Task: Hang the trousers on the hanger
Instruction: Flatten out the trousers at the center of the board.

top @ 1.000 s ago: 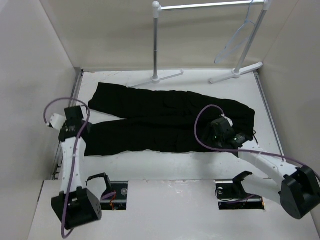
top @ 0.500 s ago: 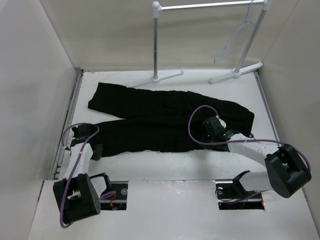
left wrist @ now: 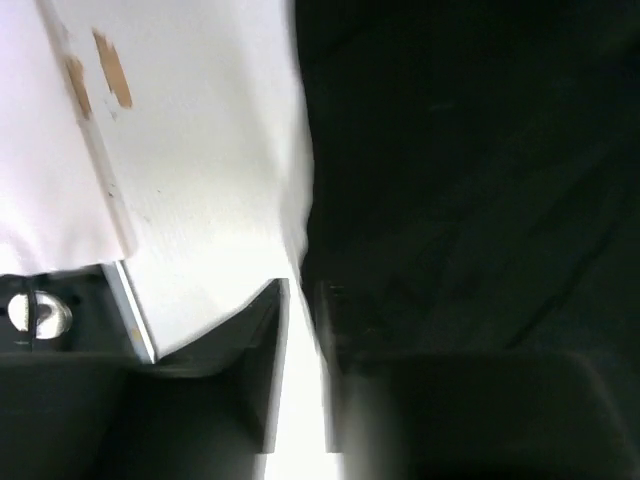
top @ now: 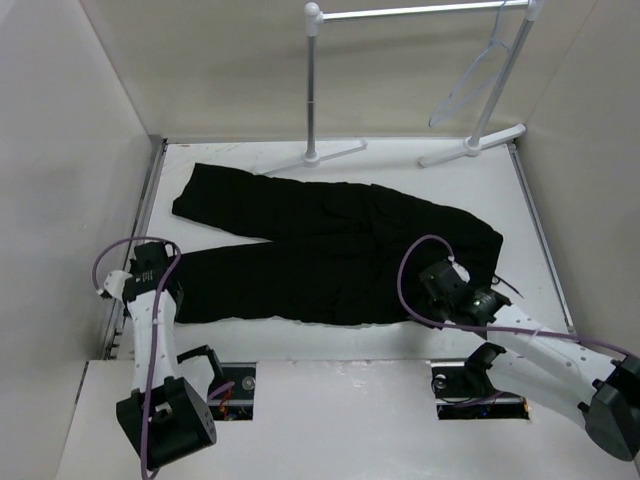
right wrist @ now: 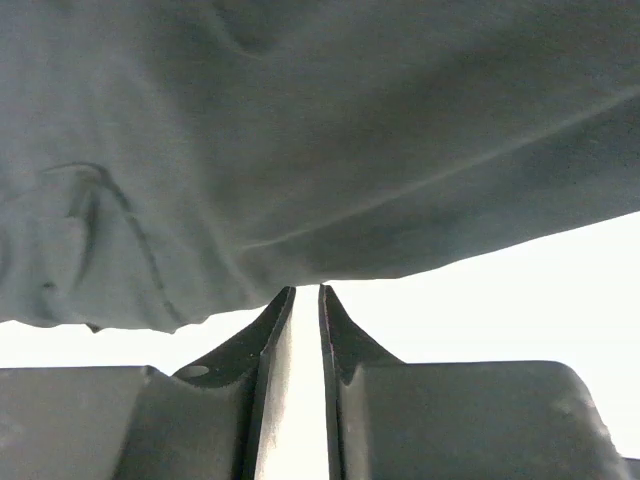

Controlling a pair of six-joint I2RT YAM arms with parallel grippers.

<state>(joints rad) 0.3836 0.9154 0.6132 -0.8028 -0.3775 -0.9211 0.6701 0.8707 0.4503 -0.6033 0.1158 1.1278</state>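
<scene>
Right gripper (right wrist: 307, 290): jaws drawn in to a thin slit, tips at the near hem of the large black soft-cloth trousers (right wrist: 300, 150). Creases run into the tips, so I read it as clamped on the waist-end edge.

Left gripper (left wrist: 302, 290): jaws nearly together, right on the cuff edge of the near leg. Doesn't look nipped on cloth, though that view is blurred.

The trousers lie flat on the white table (top: 400, 335), spread between the two sets of jaws. The waist is at the right jaws and the far leg lies beyond the left jaws.

Handling, my judgement:
- Light, limp, not fragile.
- Will sag between two holds and drag along the table.
- A thin pinch at a hem may slip. The thicker waistband or a doubled fold should hold better.

Room:
- On the near side of both jaws, only a narrow strip of bare table.
- Outward of the left jaws, the table's side edge and the pale side wall (top: 70, 200) are near, so little swing room.
- Outward of the right jaws, somewhat more bare table.
- Beyond the jaws, past the cloth, a bare band, then the T-shaped feet of the white metal rack (top: 313, 90).
- The thin pale triangular hanger (top: 463, 80) hangs from the rack's rail, high and far beyond the right jaws, well apart from the cloth.
- The rack's feet could snag trailing legs.
</scene>
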